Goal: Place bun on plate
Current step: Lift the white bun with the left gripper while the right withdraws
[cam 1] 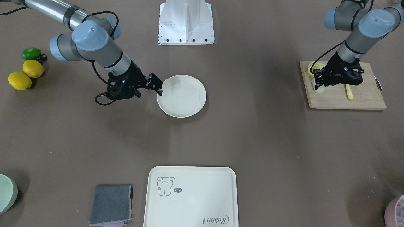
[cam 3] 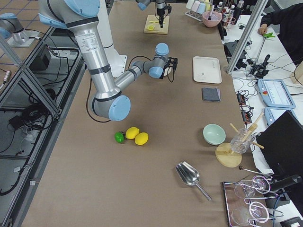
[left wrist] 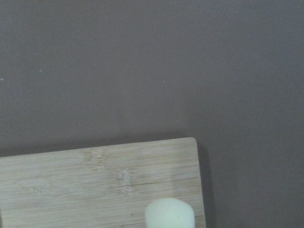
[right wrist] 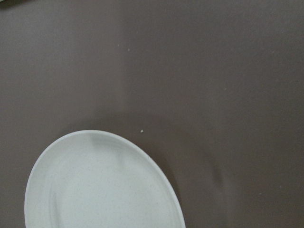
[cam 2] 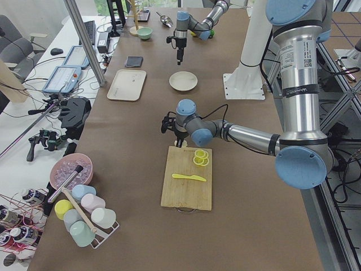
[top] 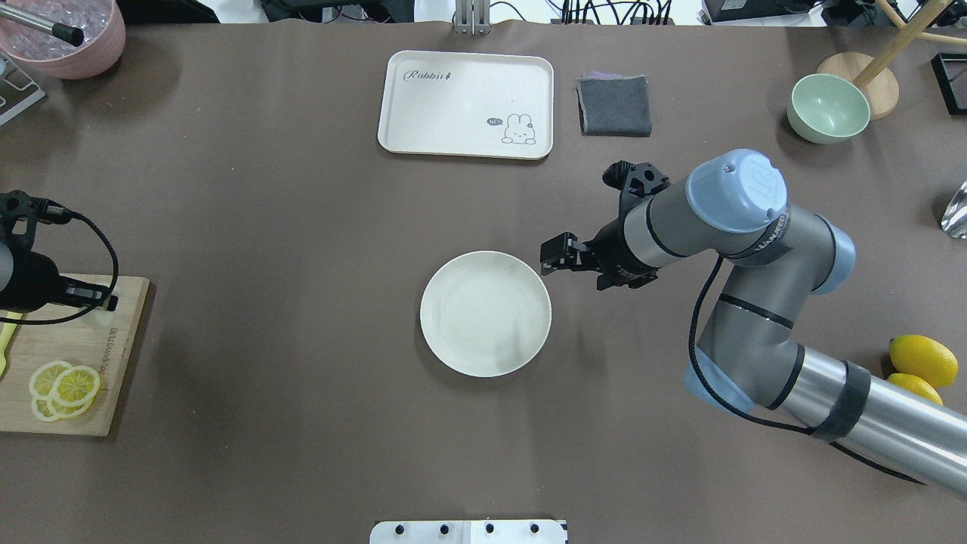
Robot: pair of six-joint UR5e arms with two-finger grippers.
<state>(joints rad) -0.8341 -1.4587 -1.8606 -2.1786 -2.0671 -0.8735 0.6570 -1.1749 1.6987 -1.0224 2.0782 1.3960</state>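
The bun (cam 1: 320, 89), a small pale cream lump, is held up above the wooden cutting board (cam 1: 363, 101) near its corner; it also shows in the left wrist view, bun (left wrist: 169, 214). My left gripper (cam 1: 318, 82) is nearly closed, holding it. The round off-white plate (top: 486, 313) sits bare at the table's middle. Beside its rim my right gripper (top: 553, 259) hangs open and empty, and the plate (right wrist: 95, 190) fills the lower left of the right wrist view.
Lemon slices (top: 64, 385) and a yellow knife (cam 1: 348, 92) share the board. A cream tray (top: 464, 103), grey cloth (top: 614, 104) and green bowl (top: 827, 108) stand along the far side. Whole lemons (top: 922, 360) lie by the right arm.
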